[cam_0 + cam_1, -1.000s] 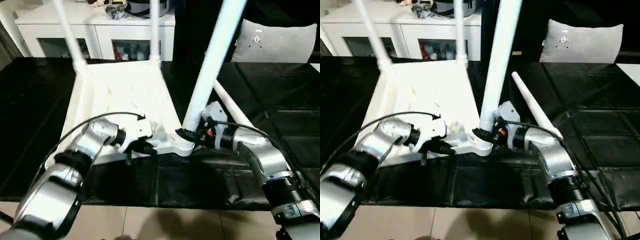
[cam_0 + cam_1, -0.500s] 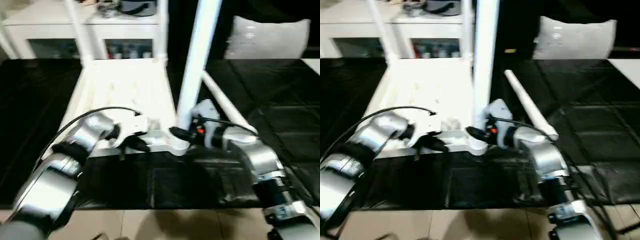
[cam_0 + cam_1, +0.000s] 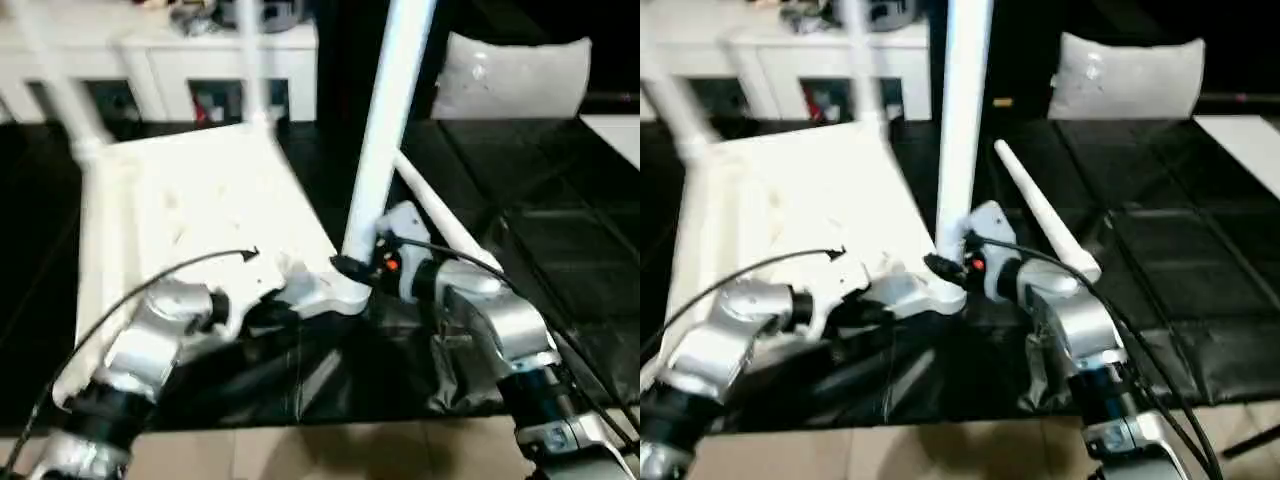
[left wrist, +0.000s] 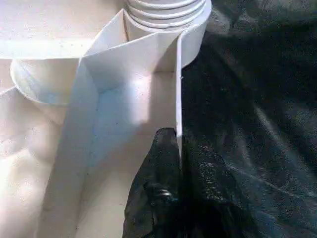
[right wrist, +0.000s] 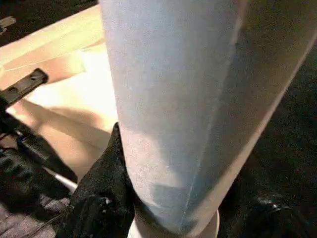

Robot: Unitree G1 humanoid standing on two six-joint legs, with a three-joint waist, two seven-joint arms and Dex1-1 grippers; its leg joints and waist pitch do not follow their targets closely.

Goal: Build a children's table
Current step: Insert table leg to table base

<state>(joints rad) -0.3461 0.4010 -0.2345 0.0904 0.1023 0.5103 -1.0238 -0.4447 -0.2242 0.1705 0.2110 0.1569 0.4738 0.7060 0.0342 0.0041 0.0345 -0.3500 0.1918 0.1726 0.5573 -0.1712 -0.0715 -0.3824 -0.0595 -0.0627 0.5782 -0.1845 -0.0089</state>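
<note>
Table top point(image 3: 190, 215) lies inverted. Left claw point(image 3: 262, 312), pressed together, pinches its near rim; right claw point(image 3: 352, 268) grips the upright leg point(image 3: 385, 130) at the corner socket.

A close view along the robot's left gripper point(image 4: 171, 148), whose black fingers point(image 4: 157, 163) are closed together on the thin upright edge wall of the white plastic underside of the small children's table top point(image 4: 104, 114). White ribs run away from the fingers and meet at a rounded corner socket point(image 4: 44, 87). Beyond it, the ridged, threaded base of a round white table leg point(image 4: 166, 12) sits in a second rounded socket at the table's corner. Beside the wall lies a crinkled, glossy black work table covering point(image 4: 252, 114).
</note>
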